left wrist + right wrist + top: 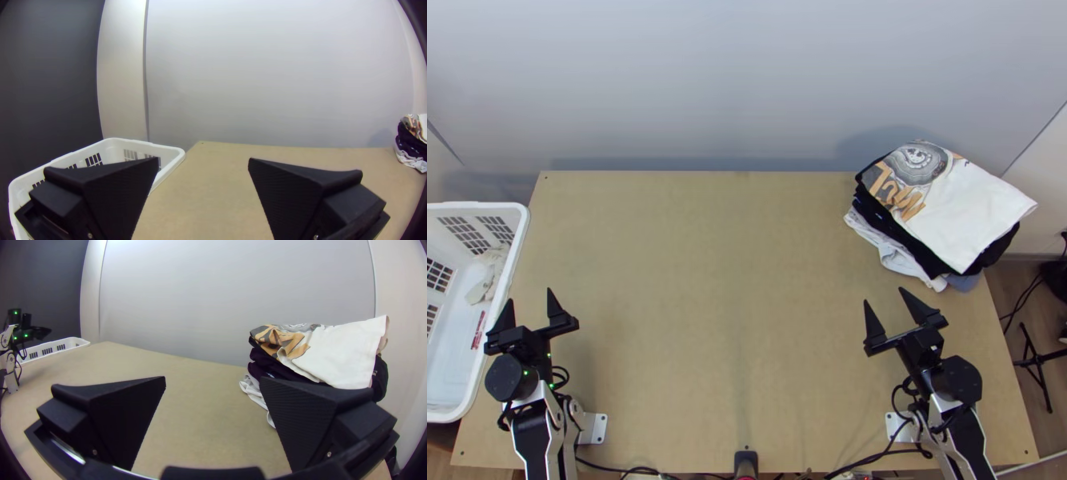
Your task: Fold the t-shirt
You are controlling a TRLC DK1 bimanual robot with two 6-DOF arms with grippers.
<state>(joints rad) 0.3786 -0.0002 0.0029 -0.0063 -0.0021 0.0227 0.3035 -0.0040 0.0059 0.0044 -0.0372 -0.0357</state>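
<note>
One basket (515,240), one clothes stack (965,210) — two spread grippers (529,295).

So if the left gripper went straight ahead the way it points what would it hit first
Probably the pale wall beyond the table; the left gripper looks free until then, though the white basket sits close by and height is hard to judge.

A robotics lab: paired arms (531,440), cables (869,459), plain wall panels (731,80)

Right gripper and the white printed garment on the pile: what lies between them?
In the top view: bare tabletop, then pale cloth and black cloth sticking out under the garment.
</note>
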